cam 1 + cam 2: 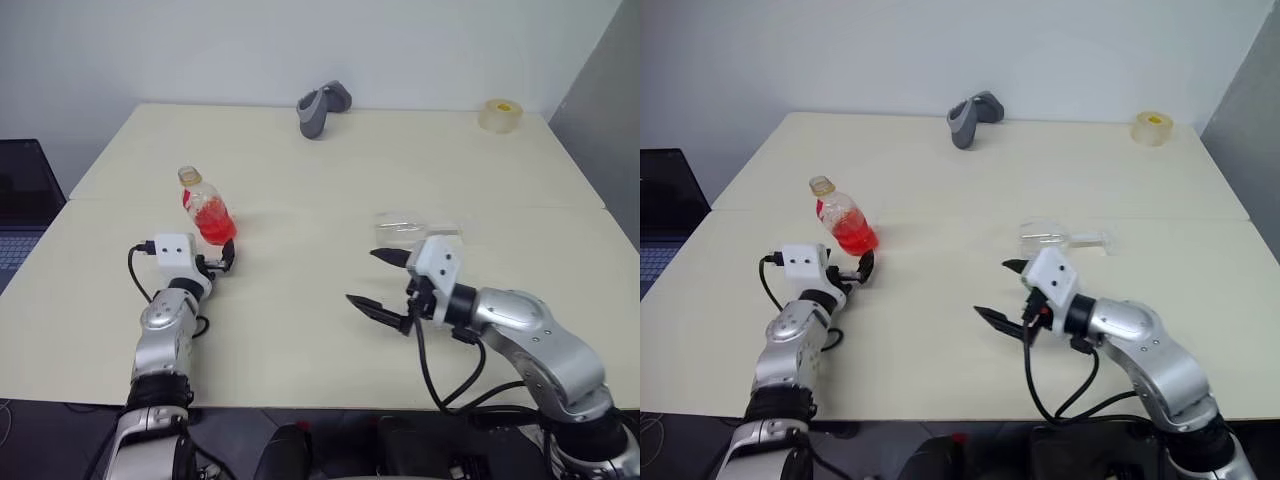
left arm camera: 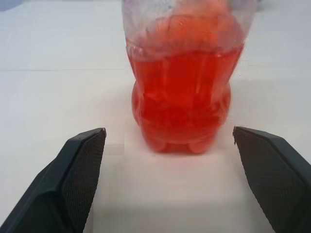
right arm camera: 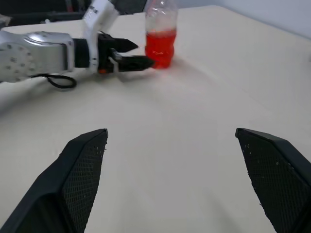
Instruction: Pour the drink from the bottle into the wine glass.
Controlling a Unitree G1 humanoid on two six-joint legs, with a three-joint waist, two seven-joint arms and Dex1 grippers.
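Pale cream table against a white wall; grey curved object at 12 o'clock on the far edge, tape roll at 1–2 o'clock in the far corner.

Bottle stands upright at about 10 o'clock, uncapped, red drink filling roughly the lower half. Left gripper sits just in front of it, fingers spread wide, nothing between them, apart from the bottle wall in the wrist view.

Wine glass lies on its side at about 2 o'clock, just beyond the right gripper. Bowl looks empty; can't tell for sure through the clear glass. Right gripper's fingers also spread, holding nothing.

Risks as I read it:
- Glass is down. Pouring now puts drink on the table; it needs standing up first.
- Round bowl can roll away if a fingertip nudges it; the thin stem is a poor pinch target.
- Cap looks off, so drink can pour as soon as the bottle's tipped.
- Bottle is thin plastic and half full: a high or off-centre grab could tip it, a hard squeeze could slosh it out.
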